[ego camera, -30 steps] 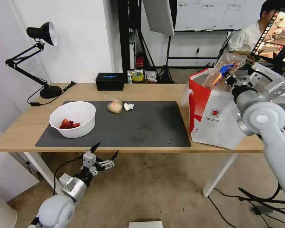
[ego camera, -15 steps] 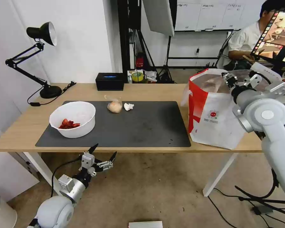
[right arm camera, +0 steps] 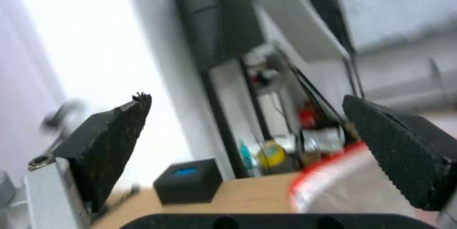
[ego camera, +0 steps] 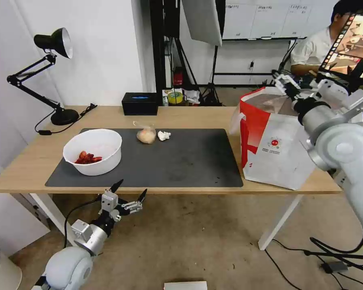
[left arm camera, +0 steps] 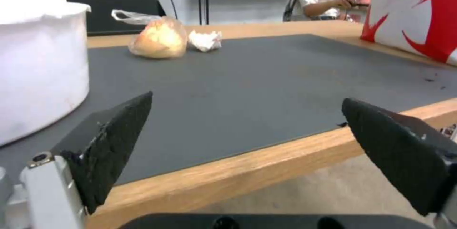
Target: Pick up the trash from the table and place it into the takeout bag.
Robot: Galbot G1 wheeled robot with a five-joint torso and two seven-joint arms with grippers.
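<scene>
Here, notes from the head view and both wrist views.

Hidden: inside of the takeout bag cannot be made out past its silvery lining; its far right side is covered by the right arm. In the right wrist view its red rim is blurred and cut off.

Hard to make out: beige lump in the small clear bag cannot be identified; red scraps in the bowl likewise.

Count: one white bowl, one small clear bag, one crumpled white tissue, one takeout bag, one black tissue box, one desk lamp.

Counter: light wood, white legs, dark grey mat across the middle.

Trash position: bowl on the left of the mat; clear bag and tissue just beside each other at the mat's far edge, the tissue to the right. Takeout bag stands at the right end, off the mat.

Right tool: above the bag's far rim, fingers spread wide, nothing between them.

Left tool: slightly above table-top height, just in front of the counter's near edge, spread wide, holding nothing. From its wrist view the bowl wall is nearest, left of its left finger; clear bag and tissue lie well beyond.
</scene>
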